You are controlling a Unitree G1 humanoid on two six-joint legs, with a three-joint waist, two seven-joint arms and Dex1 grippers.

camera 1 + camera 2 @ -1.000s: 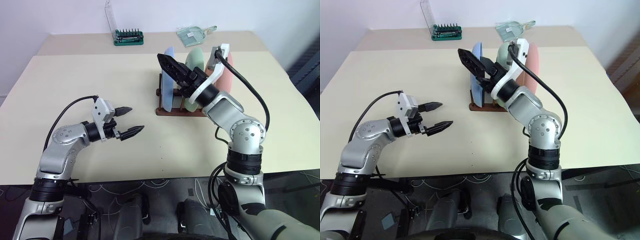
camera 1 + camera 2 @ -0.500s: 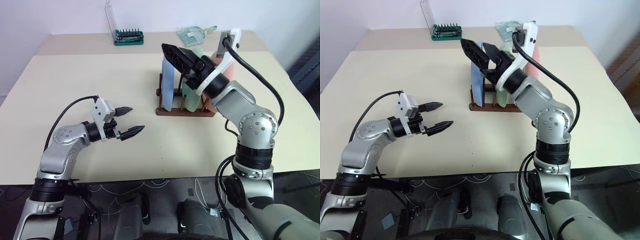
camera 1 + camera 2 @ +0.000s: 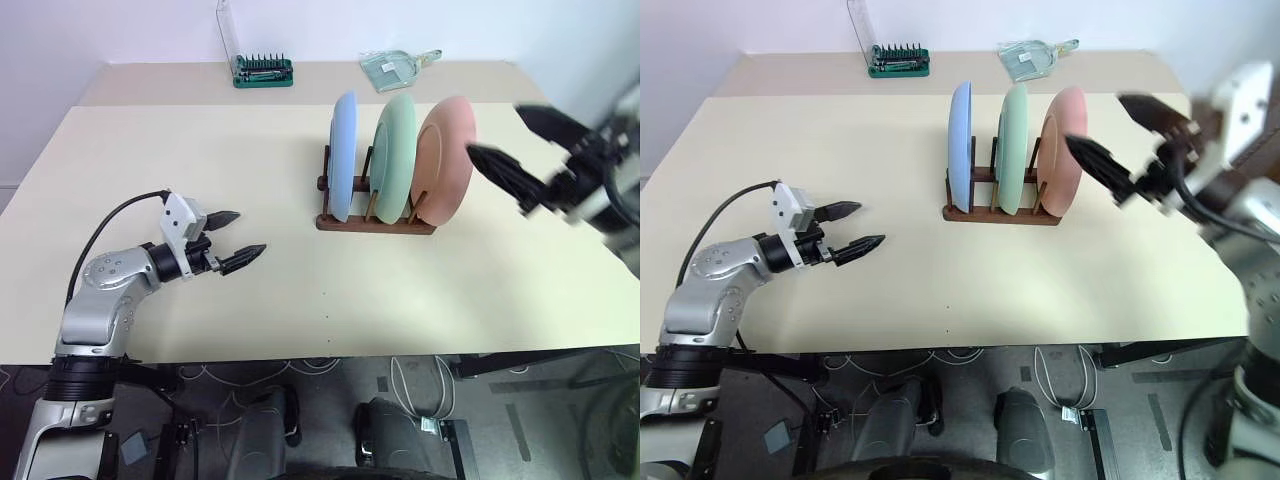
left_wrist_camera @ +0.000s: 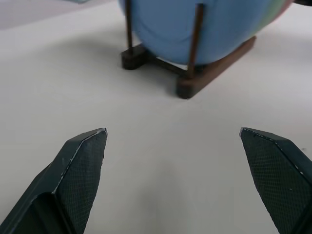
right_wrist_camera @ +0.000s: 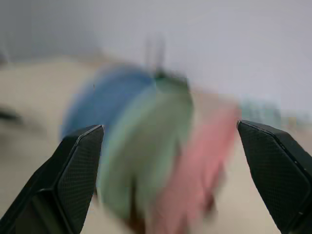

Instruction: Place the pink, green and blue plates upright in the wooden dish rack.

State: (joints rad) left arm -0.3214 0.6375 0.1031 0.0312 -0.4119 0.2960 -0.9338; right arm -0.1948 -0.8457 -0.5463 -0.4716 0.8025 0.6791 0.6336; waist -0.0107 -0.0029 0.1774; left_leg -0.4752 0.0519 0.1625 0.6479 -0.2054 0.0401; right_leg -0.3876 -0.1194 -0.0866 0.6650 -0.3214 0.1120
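Note:
The blue plate [image 3: 343, 155], green plate [image 3: 395, 155] and pink plate [image 3: 445, 160] stand upright side by side between the pegs of the wooden dish rack [image 3: 375, 222] at mid-table. My right gripper [image 3: 495, 130] hangs open and empty in the air just right of the pink plate, blurred by motion, apart from it. In the right wrist view all three plates show as a blur beyond its fingers [image 5: 78, 161]. My left gripper [image 3: 250, 232] hovers open and empty over the table well left of the rack, pointing toward it; its wrist view shows the blue plate [image 4: 195, 24] and rack base [image 4: 214, 63].
A green tool case [image 3: 262, 70] with a clear lid and a clear glass-like item [image 3: 395, 68] lie at the table's far edge. Bare cream table [image 3: 330, 300] stretches between my left gripper and the rack and along the front edge.
My right gripper has swung away from the rack to the right, open and empty, uncovering the three plates. My left gripper drifted a little to the left.

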